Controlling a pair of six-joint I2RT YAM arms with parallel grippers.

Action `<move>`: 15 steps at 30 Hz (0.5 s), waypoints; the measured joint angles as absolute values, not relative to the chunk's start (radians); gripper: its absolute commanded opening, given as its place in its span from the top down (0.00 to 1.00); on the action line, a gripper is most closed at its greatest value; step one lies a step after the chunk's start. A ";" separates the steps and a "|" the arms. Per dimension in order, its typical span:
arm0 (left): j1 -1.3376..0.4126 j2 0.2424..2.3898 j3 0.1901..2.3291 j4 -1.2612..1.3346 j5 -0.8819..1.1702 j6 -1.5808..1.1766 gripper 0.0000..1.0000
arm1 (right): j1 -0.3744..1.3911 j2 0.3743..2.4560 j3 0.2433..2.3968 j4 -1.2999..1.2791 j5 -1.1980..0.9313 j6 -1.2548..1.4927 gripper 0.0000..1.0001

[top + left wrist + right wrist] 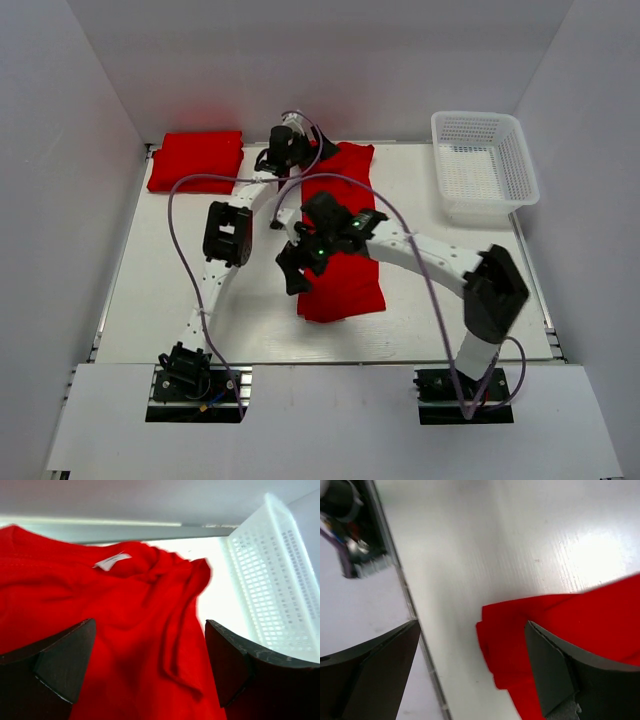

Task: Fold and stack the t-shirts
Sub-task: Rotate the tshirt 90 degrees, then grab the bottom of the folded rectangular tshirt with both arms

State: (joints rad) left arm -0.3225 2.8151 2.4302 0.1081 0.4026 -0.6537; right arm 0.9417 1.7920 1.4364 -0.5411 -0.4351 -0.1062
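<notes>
Folded t-shirt (195, 160): red, a neat rectangle at the upper left of the top view, by the far edge of the table and well apart from the other shirt
Spread t-shirt (345, 290): red, lying as a long strip down the centre of the top view, from the far edge to the lower middle; its near corner shows stacked layers of cloth
Left gripper (150, 650): over the far end of the spread t-shirt, by the collar; jaws spread wide with nothing pinched, rumpled cloth below the gap
Right gripper (472, 650): at the near left corner of the spread t-shirt; jaws parted, with the cloth corner under the gap and reaching past the right finger; whether that finger touches it I cannot tell
Label (111, 561): small white tag inside the collar, upper left of the left wrist view
Basket (483, 165): white mesh, upper right of the top view, on the table apart from both shirts; it fills the right edge of the left wrist view
In the way: the right arm's wrist crosses the middle of the spread t-shirt in the top view and hides it; the left arm's wrist covers the shirt's upper left part
Cable (176, 232): purple, looping out to the left of the left arm; a second loop arcs over the right arm
Table (150, 290): white and glossy, with glare in the right wrist view
Rail (415, 615): thin strip along the table's edge, left half of the right wrist view
Walls (80, 100): plain pale panels on three sides
</notes>
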 measured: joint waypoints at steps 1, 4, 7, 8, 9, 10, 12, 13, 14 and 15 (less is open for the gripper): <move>-0.321 2.789 2.417 0.096 0.403 -0.647 0.00 | 0.939 1.740 1.420 -0.522 -0.421 -0.083 0.10; -0.316 2.659 2.360 0.036 0.406 -0.604 0.00 | 0.935 1.589 1.349 -0.480 -0.375 -0.009 0.10; -0.314 2.478 2.294 -0.049 0.408 -0.540 0.00 | 0.929 1.458 1.249 -0.455 -0.294 0.086 0.10; -0.313 2.402 2.265 -0.102 0.398 -0.517 0.00 | 0.929 1.415 1.201 -0.447 -0.252 0.123 0.10; -0.313 2.324 2.237 -0.159 0.376 -0.495 0.00 | 0.924 1.378 1.156 -0.446 -0.215 0.160 0.10; -0.315 2.250 2.204 -0.205 0.356 -0.474 0.00 | 0.917 1.341 1.105 -0.449 -0.171 0.204 0.10; -0.324 2.075 2.075 -0.289 0.297 -0.433 0.00 | 0.895 1.277 1.003 -0.463 -0.076 0.290 0.10; -0.332 1.965 1.952 -0.276 0.275 -0.419 0.00 | 0.884 1.255 0.966 -0.476 -0.040 0.324 0.10; -0.342 1.842 1.794 -0.289 0.256 -0.413 0.00 | 0.870 1.237 0.933 -0.485 -0.002 0.359 0.10; -0.354 1.729 1.639 -0.271 0.243 -0.409 0.00 | 0.855 1.220 0.900 -0.494 0.027 0.394 0.10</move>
